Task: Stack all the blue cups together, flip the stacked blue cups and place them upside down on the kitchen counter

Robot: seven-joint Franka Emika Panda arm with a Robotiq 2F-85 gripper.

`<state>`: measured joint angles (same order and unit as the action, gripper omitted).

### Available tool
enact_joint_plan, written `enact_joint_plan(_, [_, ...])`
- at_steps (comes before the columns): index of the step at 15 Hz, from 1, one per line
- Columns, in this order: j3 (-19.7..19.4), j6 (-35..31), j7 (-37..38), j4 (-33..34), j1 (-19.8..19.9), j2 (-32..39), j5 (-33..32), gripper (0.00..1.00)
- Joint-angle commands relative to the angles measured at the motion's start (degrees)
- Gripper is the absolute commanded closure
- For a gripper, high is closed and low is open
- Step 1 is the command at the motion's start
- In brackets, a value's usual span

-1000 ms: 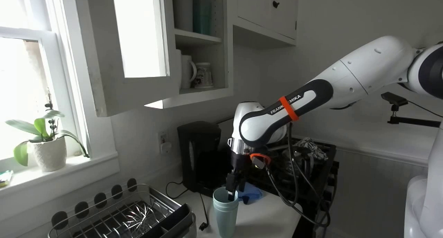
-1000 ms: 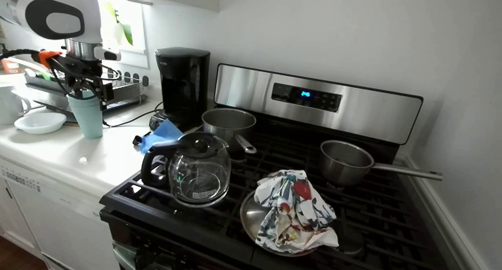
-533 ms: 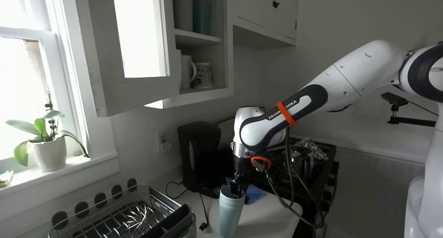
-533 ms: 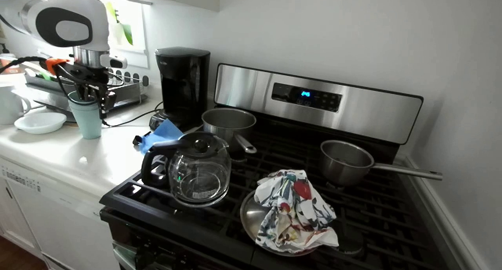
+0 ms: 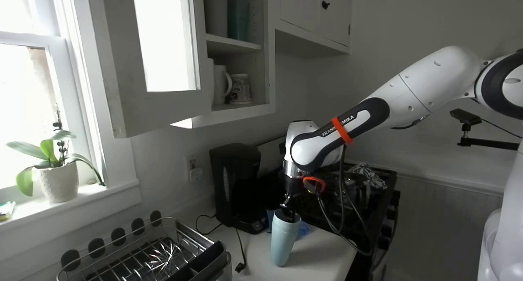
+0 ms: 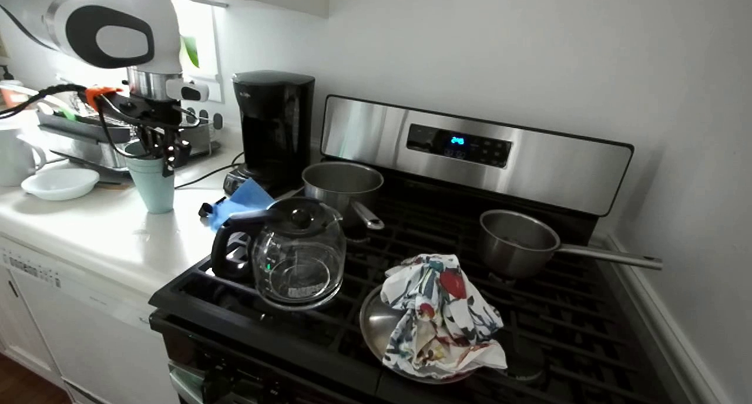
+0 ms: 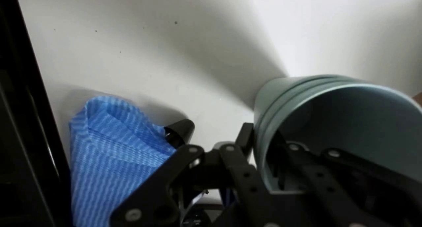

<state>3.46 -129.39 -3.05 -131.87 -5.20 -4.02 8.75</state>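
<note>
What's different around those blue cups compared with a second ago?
The hand and the nested blue cups both shifted toward the stove; whether they were lifted, I can't tell. The hand now pinches the cups' wall; exactly when it closed isn't clear. The coffee maker, blue cloth and glass pot stayed put.

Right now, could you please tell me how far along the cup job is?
Stacking looks done: the blue cups sit nested, their rims layered in the wrist view. In progress: the hand grips them at the wall, one finger inside, one outside. Remaining: flipping them, since the open mouth faces upward, and setting them upside down on the kitchen counter.
</note>
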Motion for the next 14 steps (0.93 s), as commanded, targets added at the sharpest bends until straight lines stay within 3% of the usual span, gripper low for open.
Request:
enact_joint_plan(1, [-0.17, 0.07, 2.36, -1.55, 1.06, -2.74, -2.33, 0.97])
enact_joint_plan(8, [4.67, 0.42, 15.14, -2.13, -0.20, -4.30, -23.89, 0.97])
enact_joint_plan(13, [8.74, 0.16, 22.64, -2.57, -2.13, -2.89, -32.70, 0.97])
enact_joint_plan(14, [9.22, 0.19, 23.68, -2.53, -2.44, -2.54, -33.33, 0.62])
